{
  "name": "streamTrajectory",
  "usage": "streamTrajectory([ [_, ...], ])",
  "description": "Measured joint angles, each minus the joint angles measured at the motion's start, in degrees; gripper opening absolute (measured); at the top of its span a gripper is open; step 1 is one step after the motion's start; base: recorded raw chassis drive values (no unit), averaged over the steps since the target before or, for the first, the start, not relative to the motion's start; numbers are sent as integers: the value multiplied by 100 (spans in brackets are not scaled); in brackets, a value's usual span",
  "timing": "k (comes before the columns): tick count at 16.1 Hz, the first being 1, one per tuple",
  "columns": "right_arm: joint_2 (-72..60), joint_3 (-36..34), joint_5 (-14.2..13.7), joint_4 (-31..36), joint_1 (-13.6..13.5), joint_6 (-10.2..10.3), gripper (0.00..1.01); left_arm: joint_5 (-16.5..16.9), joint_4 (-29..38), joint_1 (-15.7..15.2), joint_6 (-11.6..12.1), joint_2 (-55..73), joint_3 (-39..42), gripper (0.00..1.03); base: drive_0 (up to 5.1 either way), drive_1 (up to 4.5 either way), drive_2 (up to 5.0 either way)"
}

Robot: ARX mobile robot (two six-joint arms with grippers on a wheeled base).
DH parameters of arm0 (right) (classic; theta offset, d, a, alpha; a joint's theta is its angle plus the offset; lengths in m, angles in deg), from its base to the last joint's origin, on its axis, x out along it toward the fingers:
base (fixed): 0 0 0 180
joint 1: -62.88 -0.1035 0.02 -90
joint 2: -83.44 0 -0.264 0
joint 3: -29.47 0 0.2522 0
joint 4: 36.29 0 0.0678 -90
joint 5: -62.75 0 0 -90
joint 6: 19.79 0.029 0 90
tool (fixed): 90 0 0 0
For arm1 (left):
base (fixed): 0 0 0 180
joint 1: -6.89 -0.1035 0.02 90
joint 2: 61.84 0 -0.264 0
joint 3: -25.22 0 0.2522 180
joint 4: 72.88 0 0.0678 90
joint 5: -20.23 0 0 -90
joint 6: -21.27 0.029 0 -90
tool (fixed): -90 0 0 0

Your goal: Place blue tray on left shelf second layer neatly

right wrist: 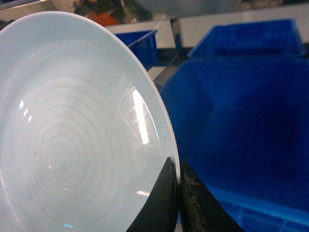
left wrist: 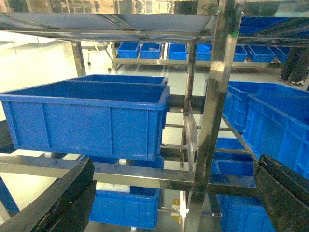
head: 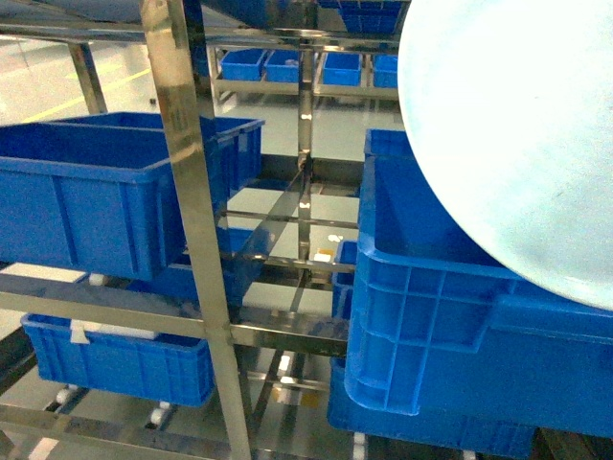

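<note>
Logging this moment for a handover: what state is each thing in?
white plate: lifted, held by its rim, over a crate
right gripper: shut on the plate's rim
left gripper: open, empty, facing the shelf
left crate: on the shelf, looks empty
right crate: open-topped, under the plate

Pretty standard warehouse setup: shiny stainless-steel shelving racks (head: pixel 188 192) fill the near view, stacked with deep dark-blue ribbed plastic crates (head: pixel 91 196) on both left and right. Farther back, another low rack carries a row of smaller blue bins (left wrist: pixel 159 50). The pale glossy floor (head: pixel 48 81) looks brightly lit, with yellow lines on the left.
</note>
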Motion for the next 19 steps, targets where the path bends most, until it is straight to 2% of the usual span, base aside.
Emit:
streamTrajectory([
  [1,-350,527,678,-994,216,551,2,0,-2,0,2,0,0,98,-180,-180,-180],
  [2,-828,981,1226,-1880,498,903,2,0,-2,0,2,0,0,98,-180,-180,-180],
  [3,-1224,1180,1410,-2363,682,999,2,0,0,0,0,0,0,98,-180,-180,-180],
  [5,-1821,1314,1648,-2931,901,1010,2,0,-2,0,0,0,0,98,0,0,0],
  [7,-2212,1512,1567,-2973,1019,986,2,0,-2,0,2,0,0,98,0,0,0],
  [11,-2778,1969,1353,-2662,1056,1040,2,0,-2,0,0,0,0,98,0,0,0],
  [13,-3241,2304,1119,-2500,1106,1311,2,2,-2,0,2,0,0,98,0,0,0],
  [16,-3718,2811,955,-2430,1204,1617,2,2,-2,0,2,0,0,98,0,0,0],
  [19,-4024,3067,855,-2555,1434,1926,2,2,0,0,0,0,0,98,0,0,0],
])
